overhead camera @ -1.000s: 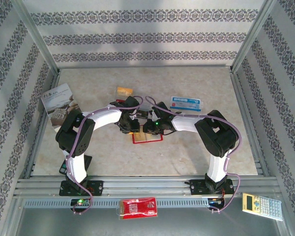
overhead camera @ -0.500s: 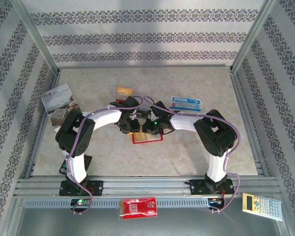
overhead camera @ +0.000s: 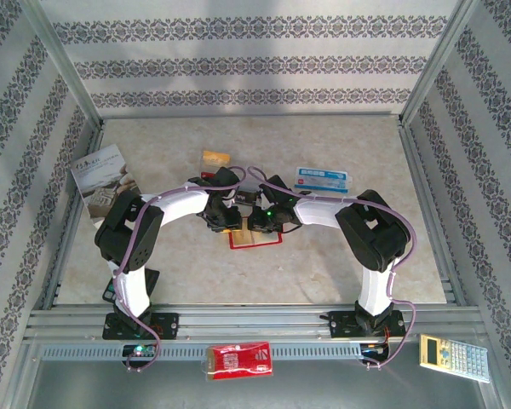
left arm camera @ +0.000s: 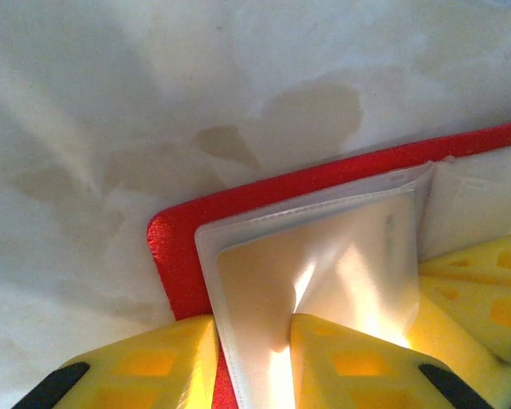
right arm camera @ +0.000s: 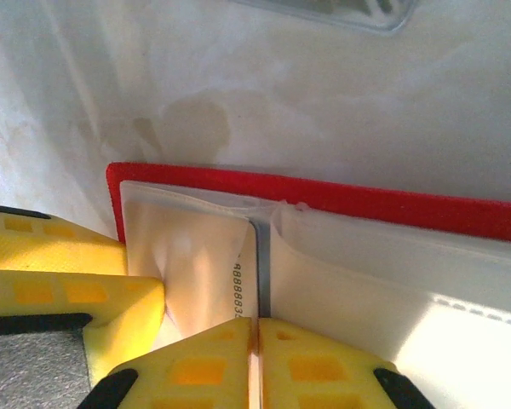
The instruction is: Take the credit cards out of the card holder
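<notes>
The card holder [left arm camera: 175, 264] has a matt red cover and glossy clear-plastic pockets [left arm camera: 324, 247]; the table [left arm camera: 111, 102] looks smooth.

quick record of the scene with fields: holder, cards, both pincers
card holder: red, open flat on the table
left pincer: fingers apart, straddling a clear pocket corner
right pincer: shut on a thin leaf of the card holder
orange card: on the table, beyond the holder
blue card: on the table, beyond the holder, to its right
</notes>
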Available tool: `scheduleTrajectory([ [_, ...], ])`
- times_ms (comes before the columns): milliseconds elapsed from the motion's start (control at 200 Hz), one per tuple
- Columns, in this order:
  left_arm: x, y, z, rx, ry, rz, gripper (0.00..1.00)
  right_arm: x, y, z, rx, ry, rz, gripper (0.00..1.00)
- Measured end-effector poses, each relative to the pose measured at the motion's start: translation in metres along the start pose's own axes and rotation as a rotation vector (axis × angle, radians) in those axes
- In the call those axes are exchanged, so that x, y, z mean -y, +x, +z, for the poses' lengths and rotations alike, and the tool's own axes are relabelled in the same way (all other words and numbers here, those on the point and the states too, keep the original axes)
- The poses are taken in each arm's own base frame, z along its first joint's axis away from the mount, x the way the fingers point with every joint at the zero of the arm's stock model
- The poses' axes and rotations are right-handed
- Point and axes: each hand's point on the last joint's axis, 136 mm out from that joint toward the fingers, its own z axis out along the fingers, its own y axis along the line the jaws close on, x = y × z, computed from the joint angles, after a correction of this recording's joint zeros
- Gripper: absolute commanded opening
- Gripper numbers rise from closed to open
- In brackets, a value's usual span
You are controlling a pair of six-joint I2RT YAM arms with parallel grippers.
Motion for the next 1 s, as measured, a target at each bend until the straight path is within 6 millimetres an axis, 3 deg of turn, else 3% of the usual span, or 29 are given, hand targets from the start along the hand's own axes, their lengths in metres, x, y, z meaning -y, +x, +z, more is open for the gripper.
scheduleTrajectory([
  [235,0.000,0.000,0.000,0.002,0.013,-0.006,0.29,-0.001,-0.001,-0.002,0.005,-0.003,0.012,0.00],
  [655,0.001,0.000,-0.001,0.004,0.017,0.000,0.29,-0.005,-0.003,-0.022,0.053,-0.004,0.029,0.00],
  [999,0.001,0.000,-0.001,0.003,0.022,0.002,0.29,-0.003,0.002,-0.017,0.032,0.003,0.070,0.04],
])
